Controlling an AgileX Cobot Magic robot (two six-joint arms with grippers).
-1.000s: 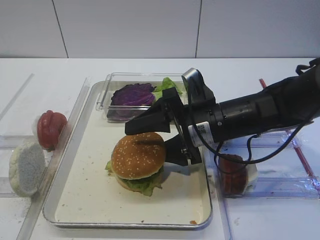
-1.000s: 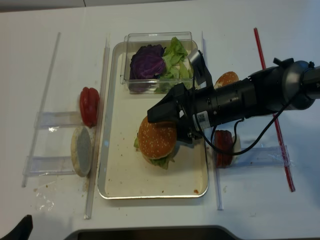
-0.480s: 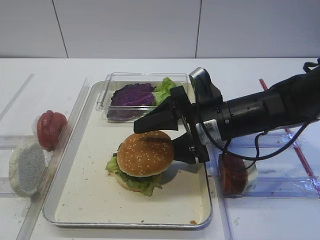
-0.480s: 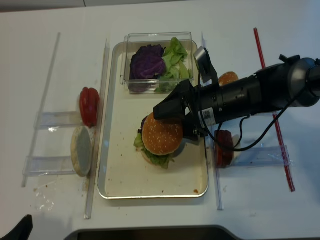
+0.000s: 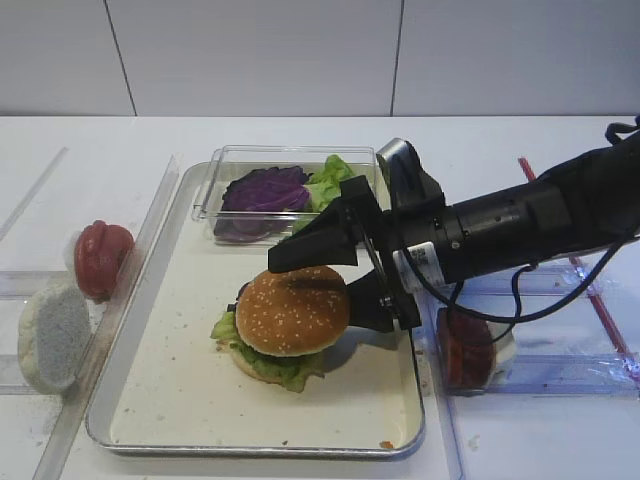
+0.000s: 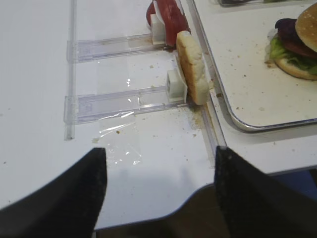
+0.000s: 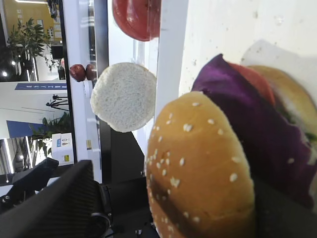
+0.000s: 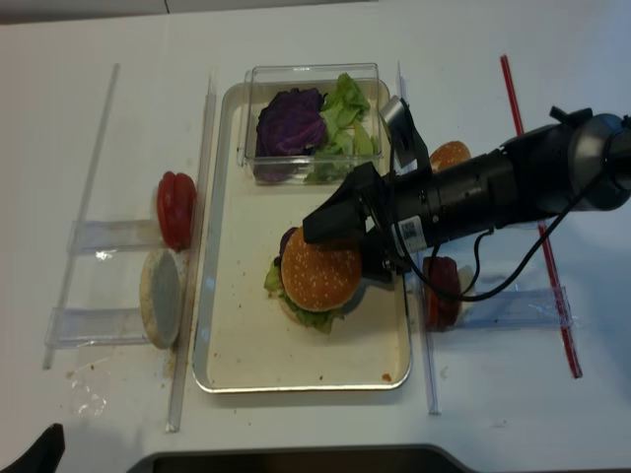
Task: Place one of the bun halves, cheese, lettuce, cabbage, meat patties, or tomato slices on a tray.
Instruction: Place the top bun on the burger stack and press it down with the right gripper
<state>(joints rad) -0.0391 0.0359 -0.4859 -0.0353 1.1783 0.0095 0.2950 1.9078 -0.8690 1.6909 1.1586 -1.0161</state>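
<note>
Bright even overhead light, soft shadows; rt wrist view blurry close-up.

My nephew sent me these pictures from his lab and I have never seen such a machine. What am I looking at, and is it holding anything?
It is a two-armed robot building a burger. Two pictures look down from above the table; two come from small cameras on the arms' wrists.

The black arm ends in a two-fingered claw, the right claw. Its fingers stand spread wide on either side of the sesame bun half, which sits on top of the stacked burger. Whether the fingers touch the bun I cannot tell.

The burger sits on a metal tray, with lettuce sticking out below the bun. At the tray's far end a clear box holds purple cabbage. Left of the tray, in clear holders, are red tomato slices and a white floury disc.

The left claw shows as two dark blurred fingers, apart and empty.
</note>
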